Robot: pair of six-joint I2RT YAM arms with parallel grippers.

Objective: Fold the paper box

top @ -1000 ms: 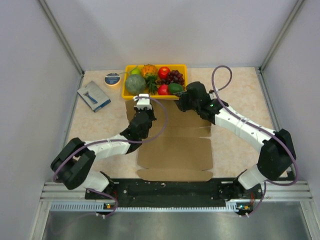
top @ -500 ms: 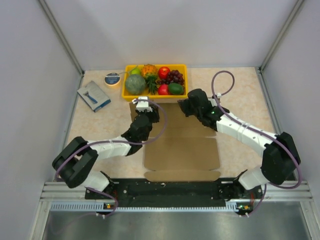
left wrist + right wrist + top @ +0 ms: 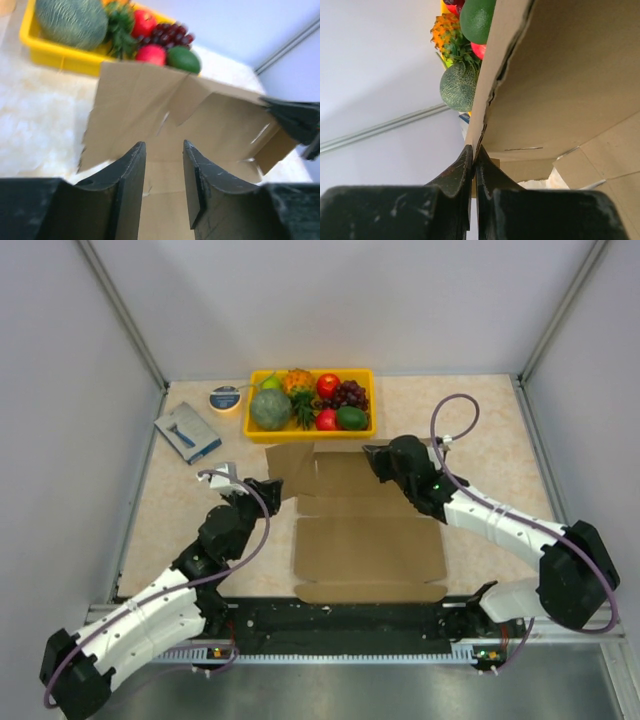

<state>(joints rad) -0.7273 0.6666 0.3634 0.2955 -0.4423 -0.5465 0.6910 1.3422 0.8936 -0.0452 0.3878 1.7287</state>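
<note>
Paper box (image 3: 365, 540) lay on the table (image 3: 480, 420) between my two arms. Its far end sat just short of the yellow fruit tray (image 3: 258, 428), with the near panels flat and the far panel tipped up. My right pincer (image 3: 473, 151) was pinched fully closed on the top edge of that raised panel, cardboard running between the tips. My left pincer (image 3: 164, 150) stood partly open with nothing in it. It faced the panel's left flap (image 3: 130, 110) from near by, apart from it as far as I could tell. Judged the step to be standing the far wall up on its crease. To do it well, hold the right pinch firm and swing about the crease line rather than drag toward me, lest the whole sheet slide. Left should take the flap low, near its score, so the fold lands true. Risks: the thin edge grip slipping, or the panel nudging the tray.
</note>
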